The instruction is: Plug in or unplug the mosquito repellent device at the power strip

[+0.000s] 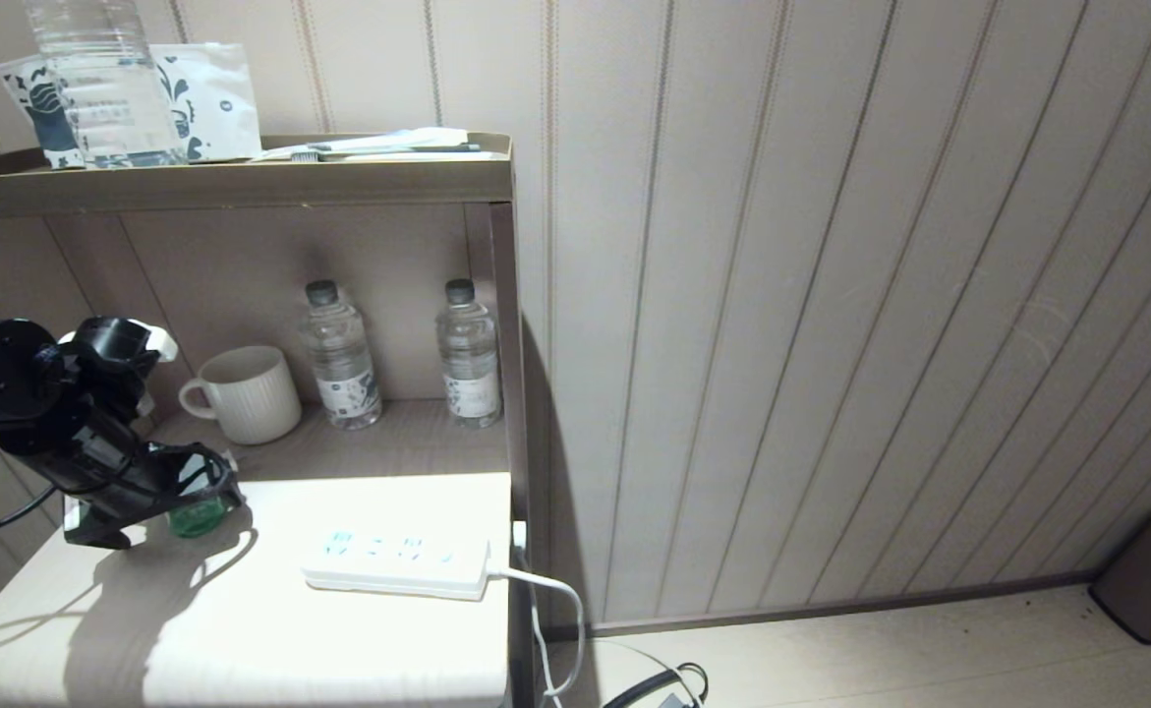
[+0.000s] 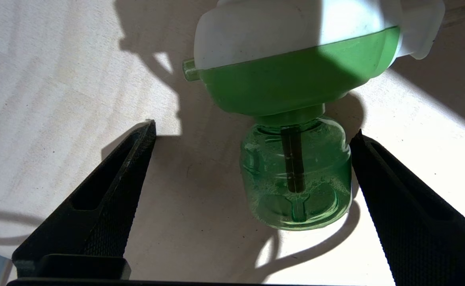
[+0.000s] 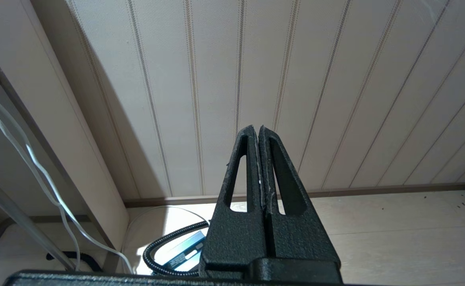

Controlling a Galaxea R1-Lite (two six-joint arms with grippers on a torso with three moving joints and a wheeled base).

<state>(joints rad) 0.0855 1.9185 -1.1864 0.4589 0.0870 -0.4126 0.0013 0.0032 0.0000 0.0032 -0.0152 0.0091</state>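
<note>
Since left gripper (image 2: 252,139) gapes wide round the mosquito repellent device (image 2: 296,171) nr tabletop's (image 1: 241,629) left edge, centre bottle btwn fingers before closing.

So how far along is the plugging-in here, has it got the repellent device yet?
Nothing is done yet: the mosquito repellent device lies on the white tabletop, apart from the power strip. In hand: the left gripper sits open around its green bottle, not closed. Left: grasp, carry, plug in. The right gripper is shut, parked well above the floor.
</note>
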